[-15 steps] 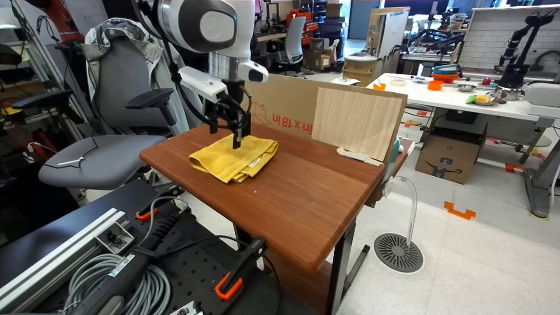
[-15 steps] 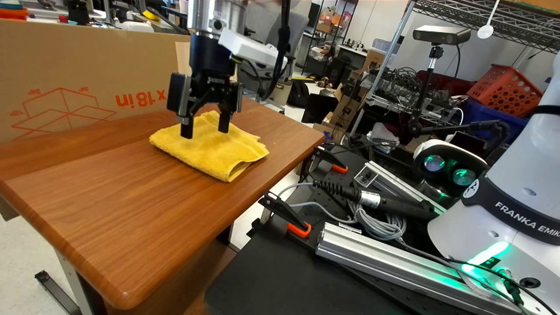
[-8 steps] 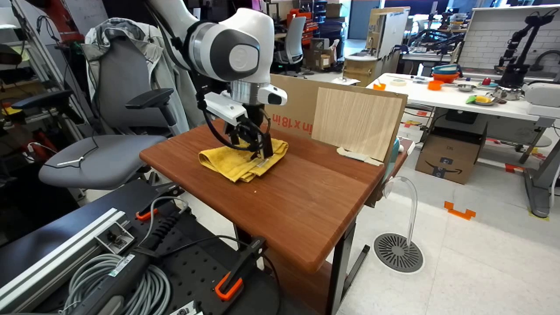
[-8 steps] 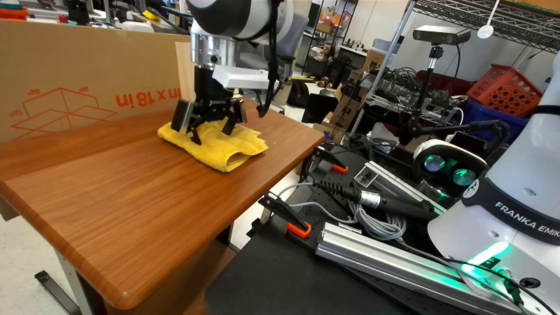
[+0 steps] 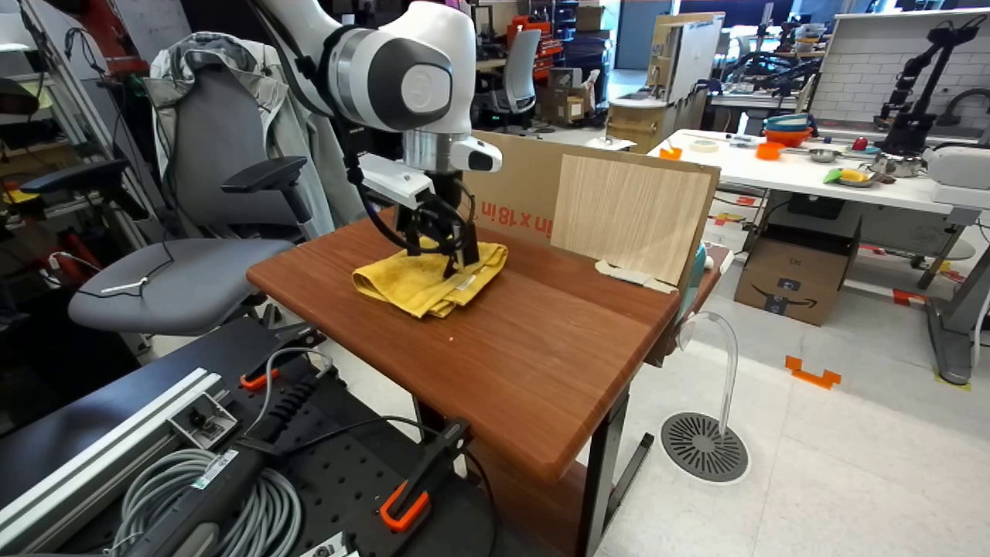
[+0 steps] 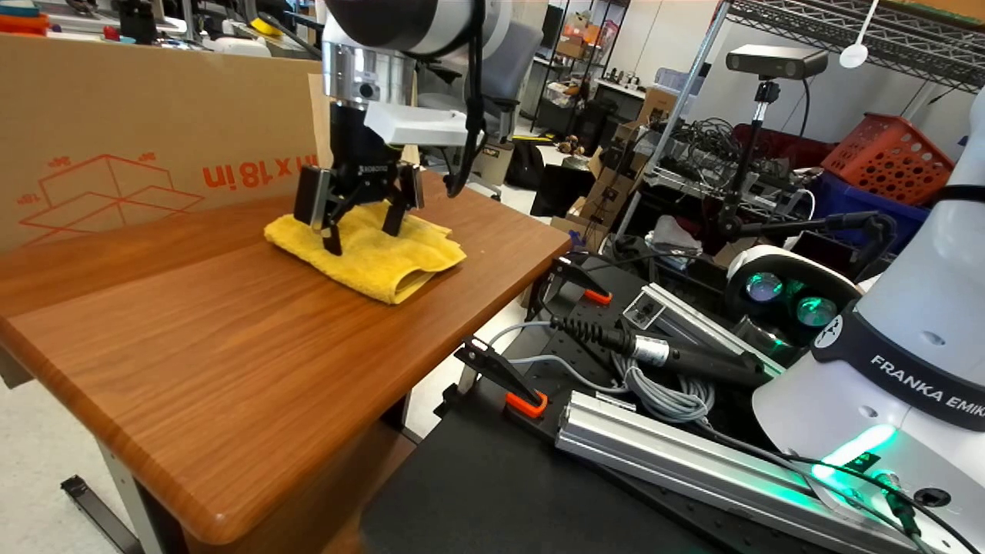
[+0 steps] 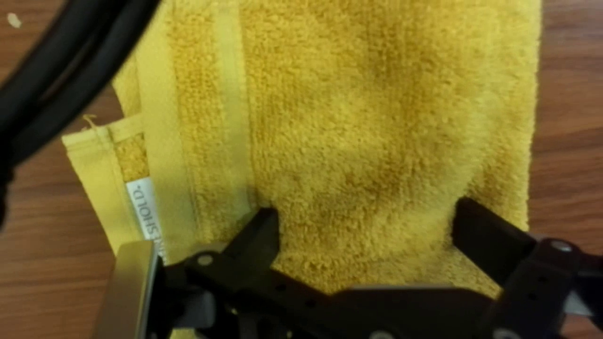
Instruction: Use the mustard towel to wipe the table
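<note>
The mustard-yellow towel [image 5: 390, 285] lies folded on the brown wooden table [image 5: 534, 356], toward its chair end. It shows in both exterior views [image 6: 400, 265] and fills most of the wrist view [image 7: 353, 108], with a white label [image 7: 143, 207] at its left. My gripper [image 6: 362, 241] is over the towel, pointing down, with its fingertips on or very close to the cloth. In the wrist view the gripper [image 7: 366, 209] has its fingers wide apart, with flat towel between them and no fold pinched. Whether the tips press into the cloth is hard to tell.
A cardboard sheet [image 6: 154, 131] stands along the table's far edge, with a light wood panel [image 5: 626, 216] against it. A grey chair [image 5: 186, 278] is beside the table. A black bench with clamps [image 6: 527, 404] and cables [image 6: 666, 392] lies along the near side.
The gripper came down onto the towel, and gripper and towel shifted toward the cardboard. Since half a second ago both have slid slightly back, and the gripper stands a little more upright. The fingers stay apart.
</note>
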`<state>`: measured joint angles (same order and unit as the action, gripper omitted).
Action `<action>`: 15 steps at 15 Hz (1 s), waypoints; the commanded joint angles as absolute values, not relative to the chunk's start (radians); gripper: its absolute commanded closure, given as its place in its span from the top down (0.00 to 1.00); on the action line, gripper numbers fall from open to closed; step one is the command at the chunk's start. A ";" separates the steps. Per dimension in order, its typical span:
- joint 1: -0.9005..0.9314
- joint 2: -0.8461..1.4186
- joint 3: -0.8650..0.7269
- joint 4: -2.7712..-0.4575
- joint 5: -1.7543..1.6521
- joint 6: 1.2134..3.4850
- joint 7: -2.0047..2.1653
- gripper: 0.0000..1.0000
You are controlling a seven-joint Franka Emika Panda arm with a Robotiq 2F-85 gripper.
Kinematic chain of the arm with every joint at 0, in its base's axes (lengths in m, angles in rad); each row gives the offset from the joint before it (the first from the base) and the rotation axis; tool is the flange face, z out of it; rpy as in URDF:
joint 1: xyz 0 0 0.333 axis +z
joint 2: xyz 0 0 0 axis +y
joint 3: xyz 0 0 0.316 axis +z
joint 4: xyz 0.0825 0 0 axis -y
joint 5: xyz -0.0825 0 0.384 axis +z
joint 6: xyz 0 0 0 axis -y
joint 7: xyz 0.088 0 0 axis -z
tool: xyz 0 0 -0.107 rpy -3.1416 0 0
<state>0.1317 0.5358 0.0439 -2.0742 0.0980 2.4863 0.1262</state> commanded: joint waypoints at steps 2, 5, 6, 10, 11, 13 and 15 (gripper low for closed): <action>0.249 0.634 0.084 -1.934 0.042 2.392 0.222 1.00; 0.333 0.707 0.120 -1.840 0.033 2.333 0.263 1.00; 0.359 0.729 0.126 -1.812 0.027 2.313 0.269 1.00; 0.437 0.800 0.105 -1.709 -0.026 2.268 0.303 1.00; 0.439 0.812 0.091 -1.683 -0.038 2.260 0.319 1.00; 0.434 0.825 0.057 -1.653 -0.067 2.260 0.342 1.00; 0.412 0.827 0.021 -1.642 -0.082 2.271 0.359 1.00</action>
<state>0.4306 0.7542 0.0779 -1.7200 -0.0295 2.2739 0.3223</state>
